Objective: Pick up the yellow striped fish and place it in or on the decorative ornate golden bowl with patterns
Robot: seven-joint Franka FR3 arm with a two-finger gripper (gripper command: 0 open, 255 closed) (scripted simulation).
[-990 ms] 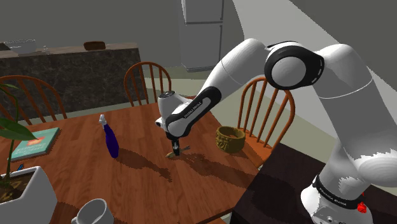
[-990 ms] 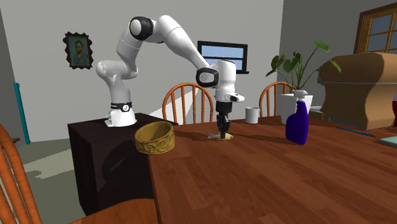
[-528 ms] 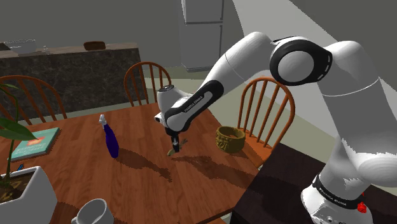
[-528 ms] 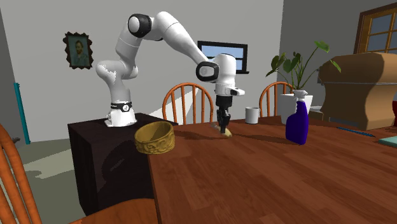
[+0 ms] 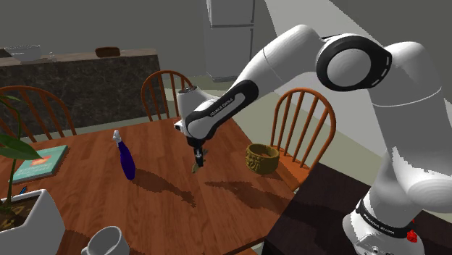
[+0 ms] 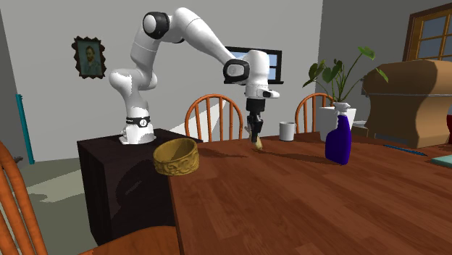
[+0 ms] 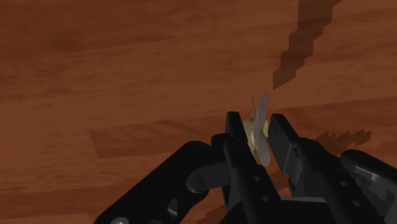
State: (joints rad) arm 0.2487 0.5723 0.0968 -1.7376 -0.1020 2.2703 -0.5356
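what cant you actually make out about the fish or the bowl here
Wrist view: fingers of the black gripper cover most of the pale yellow fish, stripes unreadable.
Shoulder view: the fish is too small for detail.
Second exterior view: the ornate golden bowl's own wall hides its inside floor.

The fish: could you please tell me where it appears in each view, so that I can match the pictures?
Shoulder view: the fish hangs in the jaws above the table, left of the bowl.
Second exterior view: the fish is held above the table, right of the bowl.
Wrist view: the fish is clasped between the jaws, over the table.
Shared landmark: the table.
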